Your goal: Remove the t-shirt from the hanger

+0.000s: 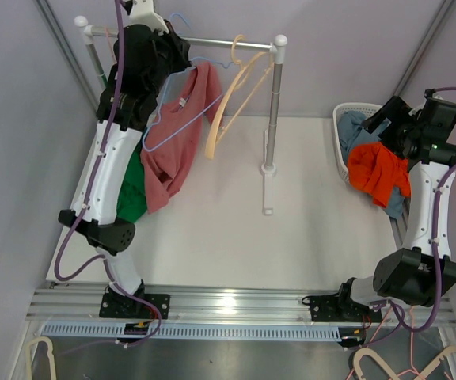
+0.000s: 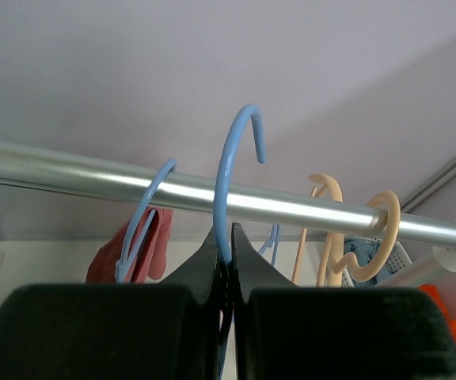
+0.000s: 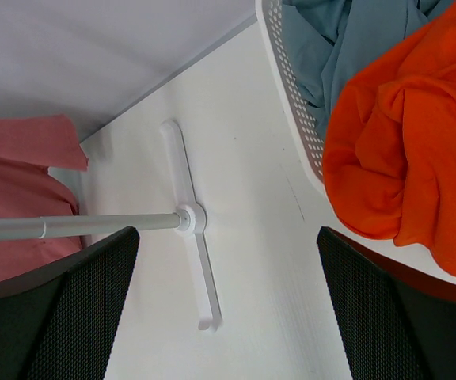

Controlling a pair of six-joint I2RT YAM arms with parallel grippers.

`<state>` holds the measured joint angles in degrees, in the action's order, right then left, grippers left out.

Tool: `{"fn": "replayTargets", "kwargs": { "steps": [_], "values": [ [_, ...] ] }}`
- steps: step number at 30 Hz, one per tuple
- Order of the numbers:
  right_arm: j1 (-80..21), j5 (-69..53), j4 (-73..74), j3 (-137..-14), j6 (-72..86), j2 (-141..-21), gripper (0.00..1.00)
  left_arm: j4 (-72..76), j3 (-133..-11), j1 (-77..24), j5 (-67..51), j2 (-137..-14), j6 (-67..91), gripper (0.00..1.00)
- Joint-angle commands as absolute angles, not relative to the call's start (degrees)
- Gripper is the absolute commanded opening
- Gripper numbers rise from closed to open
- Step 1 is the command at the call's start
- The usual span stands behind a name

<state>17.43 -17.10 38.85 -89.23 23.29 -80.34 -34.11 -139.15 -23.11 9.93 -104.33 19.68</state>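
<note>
A white counter (image 1: 236,237) lies evenly lit, with only soft shadows on it. Pale lilac-grey walls (image 1: 331,47) rise behind the counter and to its left. An aluminium rail (image 1: 244,305) runs along the counter's near edge, and grey metal struts (image 1: 62,39) slant past its far corners.

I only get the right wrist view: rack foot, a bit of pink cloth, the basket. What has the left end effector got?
Observer: The left end effector is shut on a blue hanger hook, close under the rail.
Operator: Is the shirt off yet?
Observer: No, the pink t-shirt hangs bunched below the rail.
Operator: Anything else hanging up there?
Observer: One bare cream hanger, between the shirt and the rack's post.
</note>
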Motion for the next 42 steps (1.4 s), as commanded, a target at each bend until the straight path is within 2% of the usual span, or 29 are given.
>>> {"fn": "replayTargets", "kwargs": {
  "steps": [1,8,19,25,28,37,42],
  "values": [
    [17.1,-18.4,38.1,-89.7,22.6,-78.0,1.00,-30.4,-139.1,-23.8,11.6,-102.7,15.9,0.01],
    [17.1,-19.5,37.2,-88.9,23.0,-78.0,0.99,-18.1,-124.2,-25.8,13.2,-100.3,11.3,0.01],
    [17.2,-18.5,37.8,-88.8,21.8,-77.3,1.00,-13.4,-124.3,-28.1,14.6,-103.4,6.6,0.01],
    [17.2,-19.2,37.7,-88.6,22.0,-77.3,0.99,1.7,-110.2,-33.3,17.8,-98.2,-3.0,0.01],
    [17.3,-19.3,37.6,-88.2,22.0,-77.3,1.00,3.6,-106.8,-33.8,17.7,-97.6,-2.1,0.01],
    [17.4,-19.5,37.8,-88.4,21.7,-77.2,1.00,4.9,-105.5,-35.9,16.4,-99.0,-0.5,0.01],
    [17.5,-19.6,38.0,-88.6,21.5,-77.0,1.00,2.4,-110.9,-38.0,16.4,-101.5,1.8,0.01]
  ]
}}
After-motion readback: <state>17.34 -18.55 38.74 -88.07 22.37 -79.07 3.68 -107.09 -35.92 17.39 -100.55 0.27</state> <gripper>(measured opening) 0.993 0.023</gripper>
